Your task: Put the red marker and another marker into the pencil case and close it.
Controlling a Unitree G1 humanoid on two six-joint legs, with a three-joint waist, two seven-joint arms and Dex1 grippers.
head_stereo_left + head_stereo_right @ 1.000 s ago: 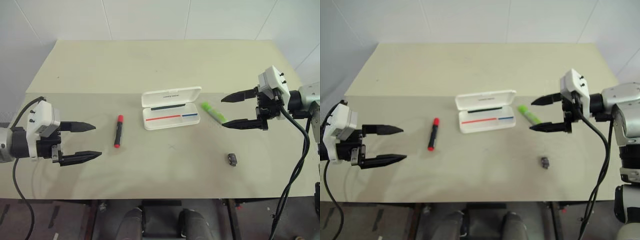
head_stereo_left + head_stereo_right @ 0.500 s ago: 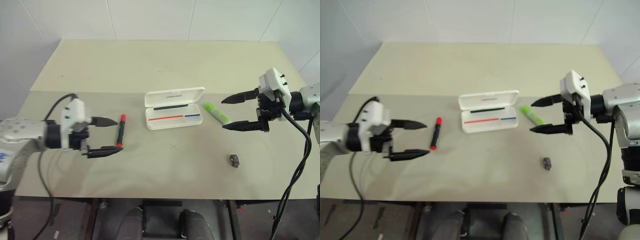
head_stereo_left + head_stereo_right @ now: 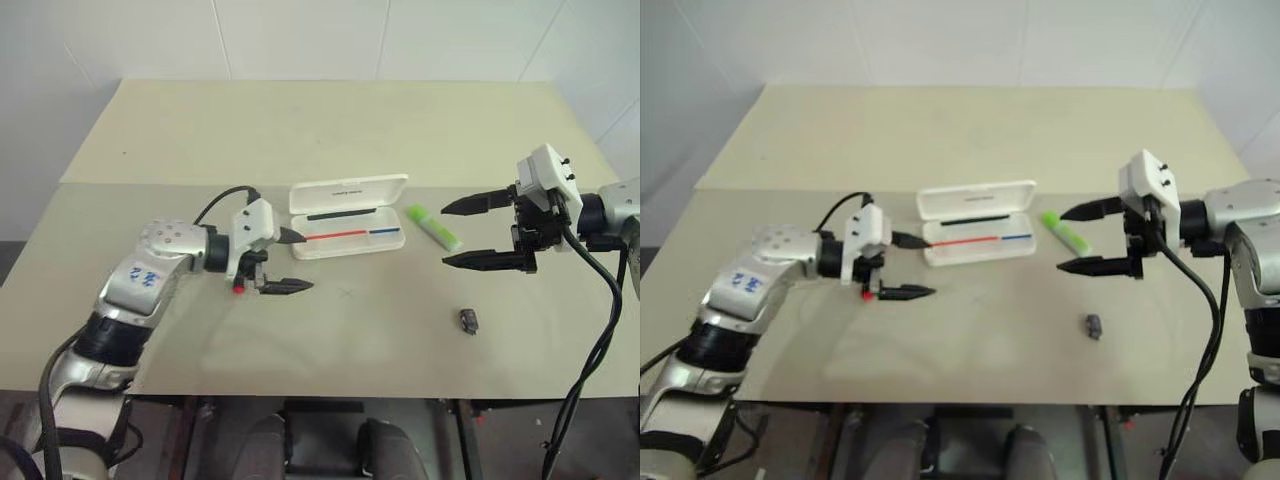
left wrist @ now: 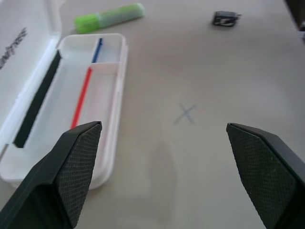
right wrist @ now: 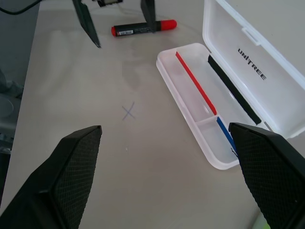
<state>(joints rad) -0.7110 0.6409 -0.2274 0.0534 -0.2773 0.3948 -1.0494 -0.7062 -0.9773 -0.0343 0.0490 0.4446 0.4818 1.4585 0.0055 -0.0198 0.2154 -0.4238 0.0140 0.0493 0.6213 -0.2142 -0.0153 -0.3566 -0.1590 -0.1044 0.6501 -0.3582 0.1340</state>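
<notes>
I see the red marker (image 5: 143, 28) lying flat on the table (image 3: 330, 130), left of the pencil case (image 3: 347, 220) and just apart from it. My left gripper (image 3: 292, 262) hangs over it with its jaws spread and nothing between them; from the head camera the marker is mostly covered by the wrist, only its red end peeking out below. In the right wrist view one black finger (image 5: 148, 9) crosses the barrel, though I cannot tell whether it touches.

The pencil case sits open near the table's middle, lid tipped back toward the far edge, tray facing me with its red and blue stripes showing. The green highlighter (image 3: 432, 226) lies just beside the tray's right end, angled, not touching it as far as I can see. My right gripper (image 3: 466, 233) hovers right of the highlighter, jaws released and empty.

A small dark lump (image 3: 468, 320) rests nearer the front edge on the right, well apart from everything. There is bare tabletop between case and front edge, marked with a faint cross (image 4: 185, 113), and a wide bare stretch behind the lid.
</notes>
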